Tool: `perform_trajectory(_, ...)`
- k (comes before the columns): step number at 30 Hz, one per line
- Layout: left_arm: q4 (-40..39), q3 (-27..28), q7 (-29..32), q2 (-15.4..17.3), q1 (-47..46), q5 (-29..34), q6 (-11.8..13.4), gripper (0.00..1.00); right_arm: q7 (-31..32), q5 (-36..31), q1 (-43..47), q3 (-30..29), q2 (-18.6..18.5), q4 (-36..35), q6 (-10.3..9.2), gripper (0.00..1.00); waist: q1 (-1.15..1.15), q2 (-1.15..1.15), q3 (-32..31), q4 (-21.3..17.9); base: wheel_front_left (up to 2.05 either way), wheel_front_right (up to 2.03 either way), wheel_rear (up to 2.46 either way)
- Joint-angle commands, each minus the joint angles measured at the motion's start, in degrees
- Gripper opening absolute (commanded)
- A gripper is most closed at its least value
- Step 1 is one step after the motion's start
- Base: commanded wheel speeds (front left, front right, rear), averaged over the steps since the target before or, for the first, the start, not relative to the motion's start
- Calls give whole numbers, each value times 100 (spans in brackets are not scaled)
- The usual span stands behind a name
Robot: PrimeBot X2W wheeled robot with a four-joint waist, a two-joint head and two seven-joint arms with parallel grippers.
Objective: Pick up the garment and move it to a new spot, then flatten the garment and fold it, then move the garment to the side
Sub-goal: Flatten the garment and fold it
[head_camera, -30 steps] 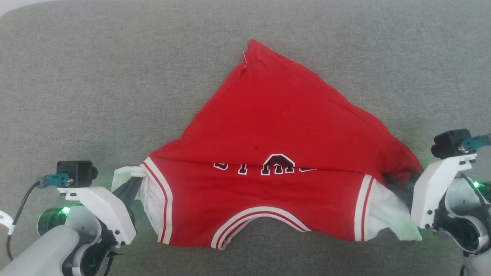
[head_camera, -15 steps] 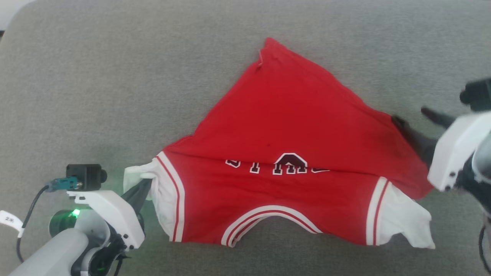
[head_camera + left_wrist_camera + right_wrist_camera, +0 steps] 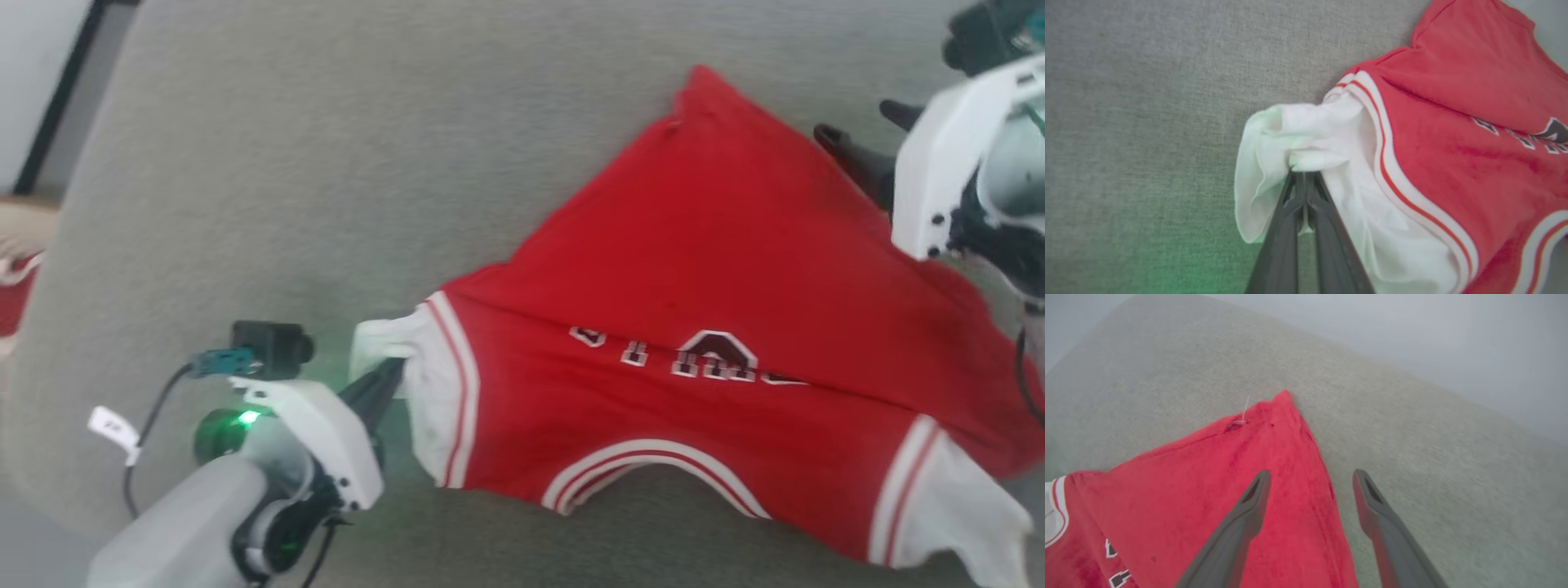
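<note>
Pinching a sleeve of one garment, left gripper clamps; right gripper gapes.

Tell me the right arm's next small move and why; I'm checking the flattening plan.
Probably lower the right gripper onto the far red edge of the garment and close. Its jaws stand open over that edge, holding nothing, while the left gripper is shut on the white sleeve. The garment lies bunched into a triangle, not flat.

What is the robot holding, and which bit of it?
The left gripper pinches the garment by its white sleeve; the right gripper is open, holding nothing.
</note>
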Motion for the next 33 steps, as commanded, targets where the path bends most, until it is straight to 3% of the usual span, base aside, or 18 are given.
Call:
perform_trajectory(1,89,-91,59,-115,-87,84,-67,0,-53,78,-245,109,-16,281,1,100,0,0,105,322,0,0,0)
perform_trajectory(12,783,-338,9,-782,-497,159,-530,0,-15,288,-1558,1380,-293,2422,2,100,0,0,369,1157,0,0,0)
perform_trajectory(22,1371,-407,-98,-1093,-635,133,-825,0,59,482,-1649,1993,-257,3880,-2,100,0,0,515,1396,0,0,0)
perform_trajectory(23,1429,-406,-102,-1109,-652,125,-849,0,74,528,-1635,2065,-237,3947,-2,72,0,0,517,1396,0,0,0)
perform_trajectory(24,1487,-398,-110,-1117,-671,113,-871,0,54,573,-1635,2115,-220,3989,-2,0,0,0,519,1388,0,0,0)
perform_trajectory(33,1814,-299,-219,-964,-804,124,-960,0,-377,881,-2130,2589,-270,3730,2,0,0,0,353,990,0,0,0)
